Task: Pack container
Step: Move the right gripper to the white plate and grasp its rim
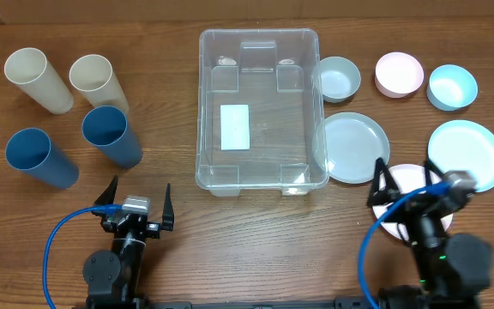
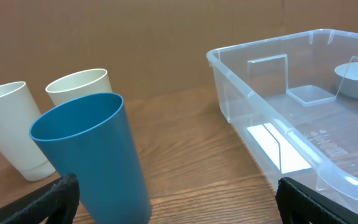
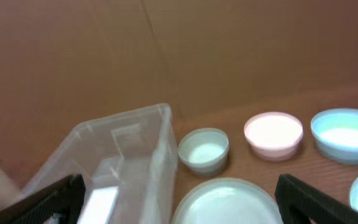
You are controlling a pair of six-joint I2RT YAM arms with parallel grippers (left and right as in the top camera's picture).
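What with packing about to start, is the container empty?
Empty: only its white label shows inside the container; cups, bowls, plates sit outside.

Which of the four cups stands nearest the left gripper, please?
The blue cup nearer the container, just ahead of the left gripper; the other blue cup stands farther left, and the cream cups farther back.

Both arms black. Left end effector (image 1: 140, 190) and right end effector (image 1: 402, 176): black pointed fingers, silver wrist block (image 1: 135, 206). Left blue cable (image 1: 57, 233), right blue cable (image 1: 364, 249). Green light (image 1: 441, 257) on left arm.
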